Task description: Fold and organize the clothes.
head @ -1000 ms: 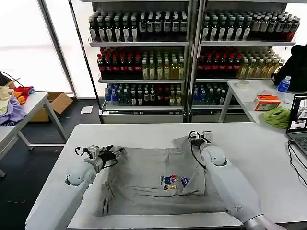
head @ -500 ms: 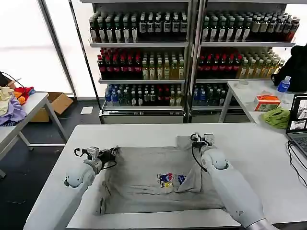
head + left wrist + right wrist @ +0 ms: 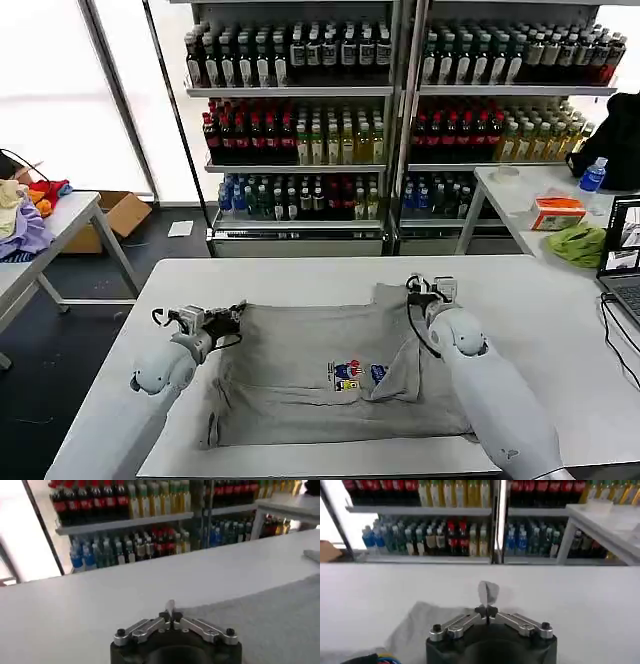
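A light grey shirt [image 3: 320, 375] with a small multicoloured chest print [image 3: 350, 374] lies spread on the white table [image 3: 300, 275]. My left gripper [image 3: 236, 315] is shut on the shirt's far left corner. In the left wrist view a thin fold of grey cloth [image 3: 170, 606] stands up between the closed left gripper [image 3: 170, 615]. My right gripper [image 3: 412, 290] is shut on the shirt's far right edge, and a pinched flap of grey fabric [image 3: 488, 593] rises above the closed right gripper [image 3: 487, 611] in the right wrist view. The right side of the shirt is bunched beside my right arm.
A second white table [image 3: 520, 195] at the right carries an orange box [image 3: 556, 213], a lime-green cloth [image 3: 578, 243] and a laptop [image 3: 622, 260]. Drink shelves [image 3: 390, 120] stand behind. A left side table [image 3: 60, 225] holds coloured fabrics.
Both grippers have moved slightly upward. Both stayed shut on the cloth.
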Robot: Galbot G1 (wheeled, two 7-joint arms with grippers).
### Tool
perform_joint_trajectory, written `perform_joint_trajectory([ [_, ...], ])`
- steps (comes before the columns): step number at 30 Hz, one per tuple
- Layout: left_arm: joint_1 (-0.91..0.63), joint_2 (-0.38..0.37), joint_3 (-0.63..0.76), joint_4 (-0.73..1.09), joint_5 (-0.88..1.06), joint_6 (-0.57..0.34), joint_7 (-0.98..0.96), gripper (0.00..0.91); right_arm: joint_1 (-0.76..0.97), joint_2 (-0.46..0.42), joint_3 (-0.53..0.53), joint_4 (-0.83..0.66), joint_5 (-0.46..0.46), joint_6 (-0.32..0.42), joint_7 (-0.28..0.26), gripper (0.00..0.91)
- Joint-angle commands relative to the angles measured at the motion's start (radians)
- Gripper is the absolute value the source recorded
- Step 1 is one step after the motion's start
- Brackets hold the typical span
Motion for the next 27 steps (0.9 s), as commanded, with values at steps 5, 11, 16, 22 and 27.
perform_joint_trajectory([
  [5,0.122,0.048,-0.074,-0.17,0.019,-0.05,0.011,0.0,-0.124,-0.009,0.081,0.242,-0.017,0.016,-0.012,0.0],
  [11,0.252,0.044,-0.123,-0.255,0.076,-0.048,0.024,0.0,-0.341,-0.009,0.113,0.416,-0.059,0.03,0.008,0.0],
  [16,0.33,0.041,-0.161,-0.314,0.107,-0.049,0.034,0.0,-0.492,-0.004,0.143,0.531,-0.091,0.042,0.018,0.0],
  [22,0.409,0.029,-0.202,-0.361,0.141,-0.048,0.043,0.0,-0.665,-0.002,0.19,0.637,-0.142,0.071,0.024,0.0],
  [27,0.468,0.021,-0.222,-0.408,0.159,-0.039,0.051,0.01,-0.791,0.001,0.243,0.676,-0.148,0.096,0.037,0.0],
])
